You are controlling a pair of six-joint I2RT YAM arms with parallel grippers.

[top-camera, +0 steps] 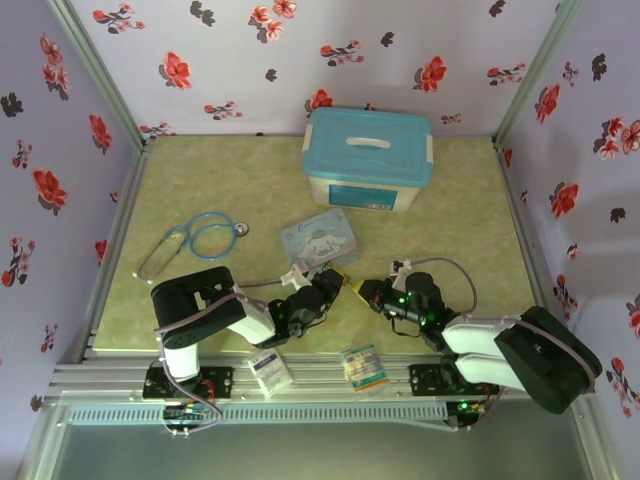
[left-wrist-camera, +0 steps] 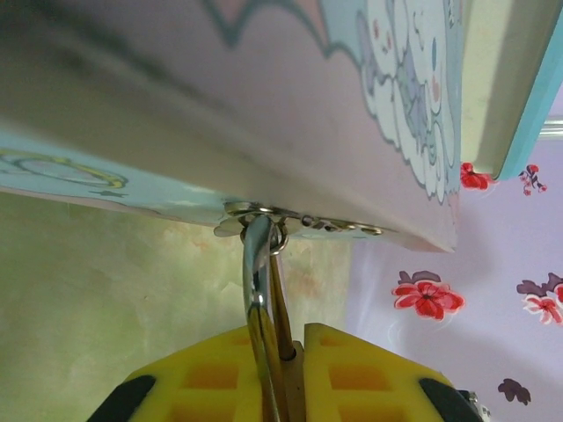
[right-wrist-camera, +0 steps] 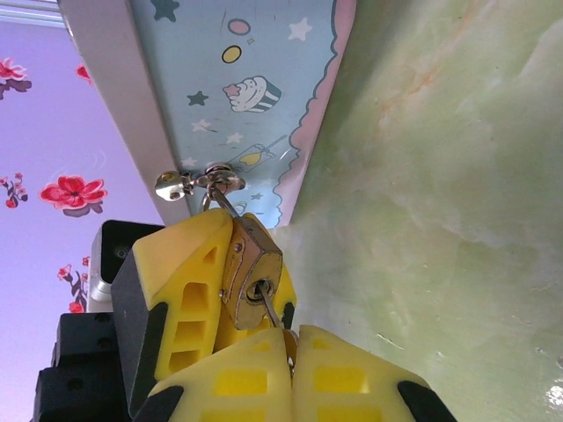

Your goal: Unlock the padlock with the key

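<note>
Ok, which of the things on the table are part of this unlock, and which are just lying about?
In the job:
padlock, clamped by the left gripper
key, in its keyhole, held by the right gripper
cartoon tin, whose hasp the shackle hangs from

Lying about:
blue-lidded box
stethoscope
two small packets at the near edge

Small brass-gold metal padlock (right-wrist-camera: 252,265), dull brushed finish, its silver shackle (left-wrist-camera: 256,264) polished bright; thin dark-grey metal key (right-wrist-camera: 270,306); matt yellow plastic gripper fingers (right-wrist-camera: 343,378); smooth, faintly glossy green marbled tabletop (right-wrist-camera: 440,176).
</note>
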